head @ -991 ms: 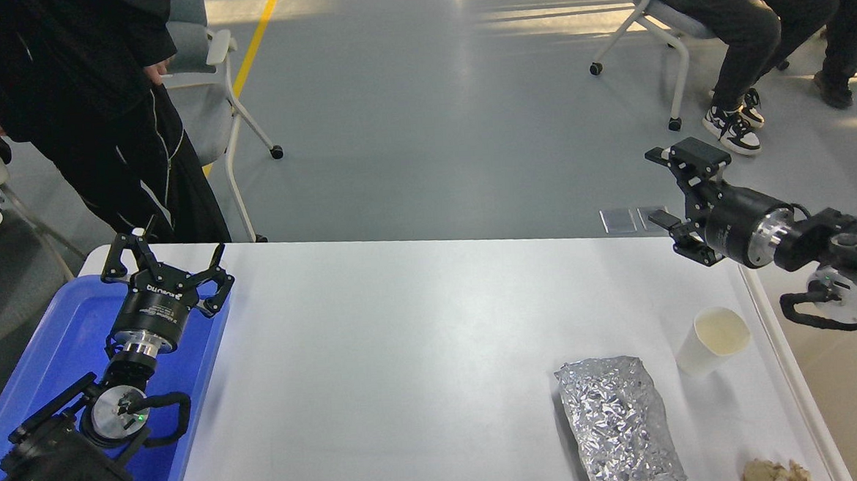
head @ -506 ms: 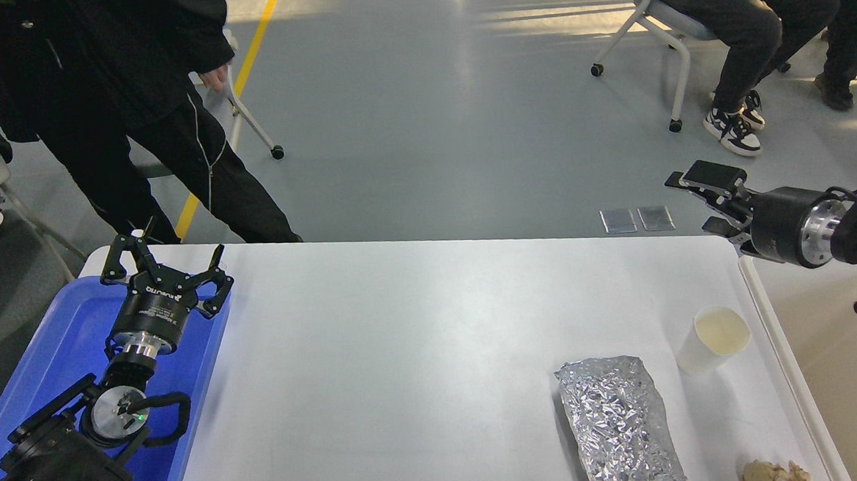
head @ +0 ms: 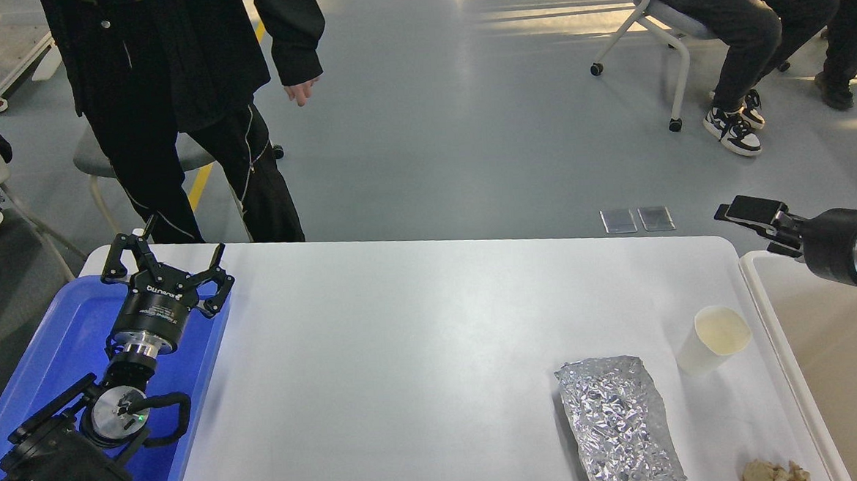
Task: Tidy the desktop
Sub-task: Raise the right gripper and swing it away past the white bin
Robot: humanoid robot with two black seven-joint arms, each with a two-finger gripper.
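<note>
The white desktop [head: 420, 358] fills the middle of the head view. On its right part lie a crumpled silver foil packet [head: 618, 423], an upright white paper cup [head: 712, 339] and a beige crumpled wad [head: 774, 474] at the front edge. My left gripper [head: 166, 265] is open and empty, above the far right corner of the blue tray [head: 53, 363]. My right gripper [head: 754, 216] is seen from the side, over the far edge of the cream bin [head: 838, 365] right of the desktop; I cannot tell whether it is open.
A person in black [head: 194, 99] stands close behind the desktop's far left corner. A chair [head: 101, 159] stands behind that person. Seated people [head: 754, 18] and a wheeled chair are at the far right.
My right gripper has pulled back to the right, off the desktop to over the bin. The person in black has walked to the right. My left arm has not moved.
</note>
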